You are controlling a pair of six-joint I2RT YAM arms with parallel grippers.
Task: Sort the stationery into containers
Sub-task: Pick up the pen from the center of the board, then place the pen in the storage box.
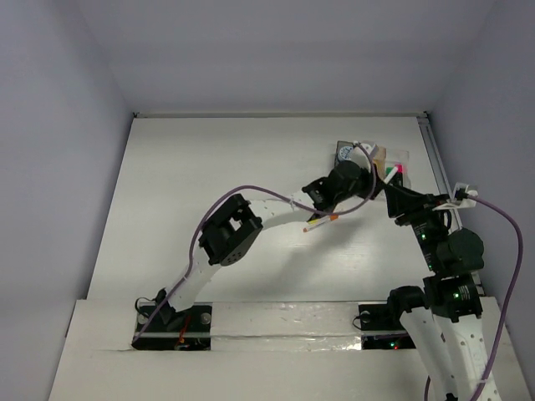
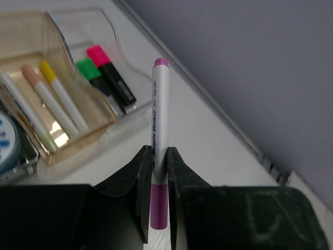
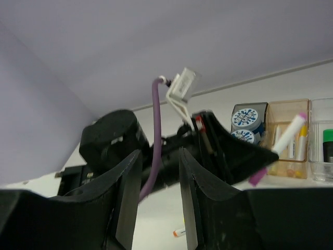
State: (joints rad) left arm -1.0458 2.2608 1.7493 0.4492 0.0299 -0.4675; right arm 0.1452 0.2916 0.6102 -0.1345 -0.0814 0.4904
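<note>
My left gripper [image 2: 159, 152] is shut on a purple-capped white pen [image 2: 160, 104] and holds it above the table, just in front of the containers. The amber tray [image 2: 99, 112] holds several pens, yellow [image 2: 57, 88] and pink-white [image 2: 41, 94] among them. The clear tray [image 2: 112, 31] holds a green-capped highlighter [image 2: 96, 78] and a pink-capped one [image 2: 109, 70]. Two blue-white rolls [image 3: 247, 117] sit in the dark grey tray. My right gripper [image 3: 158, 156] is open and empty, high over the table, facing the left gripper [image 3: 229, 151]. An orange pen [image 1: 320, 221] lies on the table.
The tray row [image 1: 368, 157] stands at the table's back right near the right wall and a rail [image 1: 435, 159]. The left arm's purple cable [image 3: 155, 135] hangs in front of my right gripper. The two arms crowd together beside the trays [image 1: 393, 196].
</note>
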